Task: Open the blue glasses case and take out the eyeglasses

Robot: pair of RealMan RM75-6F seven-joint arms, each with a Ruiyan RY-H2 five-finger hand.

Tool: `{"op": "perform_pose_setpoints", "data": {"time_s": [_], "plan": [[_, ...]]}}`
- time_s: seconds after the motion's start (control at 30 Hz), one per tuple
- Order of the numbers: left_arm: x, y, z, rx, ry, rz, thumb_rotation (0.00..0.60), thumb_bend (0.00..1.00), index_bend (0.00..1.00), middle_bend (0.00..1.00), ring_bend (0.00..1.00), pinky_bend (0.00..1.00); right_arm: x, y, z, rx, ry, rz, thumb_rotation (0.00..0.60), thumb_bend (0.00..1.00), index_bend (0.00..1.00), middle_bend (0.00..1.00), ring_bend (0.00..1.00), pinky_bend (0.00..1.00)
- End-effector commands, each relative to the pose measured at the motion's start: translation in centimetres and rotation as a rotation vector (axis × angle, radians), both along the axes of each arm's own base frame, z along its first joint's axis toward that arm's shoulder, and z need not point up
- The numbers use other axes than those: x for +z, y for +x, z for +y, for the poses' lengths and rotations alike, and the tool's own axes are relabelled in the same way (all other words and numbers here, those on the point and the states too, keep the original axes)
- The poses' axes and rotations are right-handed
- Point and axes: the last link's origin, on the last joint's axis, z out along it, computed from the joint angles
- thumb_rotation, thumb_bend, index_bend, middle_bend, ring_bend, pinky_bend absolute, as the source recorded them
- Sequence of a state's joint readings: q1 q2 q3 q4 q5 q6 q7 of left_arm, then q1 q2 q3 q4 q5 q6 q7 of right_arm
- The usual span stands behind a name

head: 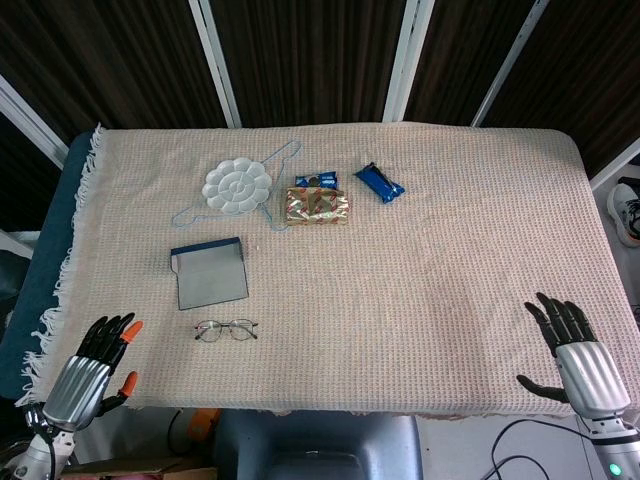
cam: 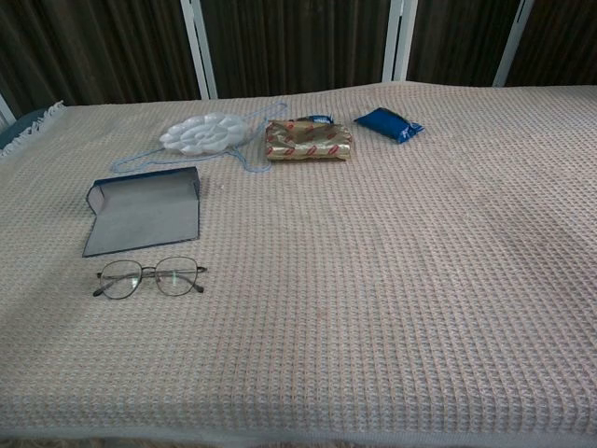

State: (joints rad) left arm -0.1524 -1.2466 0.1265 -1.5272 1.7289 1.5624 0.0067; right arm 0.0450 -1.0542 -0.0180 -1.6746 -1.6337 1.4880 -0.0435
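Task looks done: blue glasses case (head: pixel 209 275) lies open and empty near the bench's (head: pixel 450 250) left edge, eyeglasses (head: pixel 226 329) on the cloth just in front of it, left robot hand (head: pixel 92 372) and right robot hand (head: pixel 572 352) both released, fingers spread, holding nothing (next move: none needed, just park).

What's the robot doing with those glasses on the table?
Right now nothing is being held. The blue glasses case lies open and flat on the cloth, and the eyeglasses sit on the table just in front of it, already out. The left hand is at the table's near left corner, fingers apart and empty. The right hand is at the near right edge, open too. The job looks done.
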Motion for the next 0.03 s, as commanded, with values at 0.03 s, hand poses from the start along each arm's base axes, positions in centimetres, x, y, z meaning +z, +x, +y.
{"op": "perform_pose_setpoints", "data": {"time_s": [0.03], "plan": [[0.06, -0.43, 0.27, 0.025, 0.01, 0.001, 0.6, 0.43, 0.0, 0.0, 0.0, 0.0, -0.2, 0.02, -0.03, -0.003, 0.001, 0.004, 0.6, 0.18, 0.0, 0.0, 0.0, 0.0]]}}
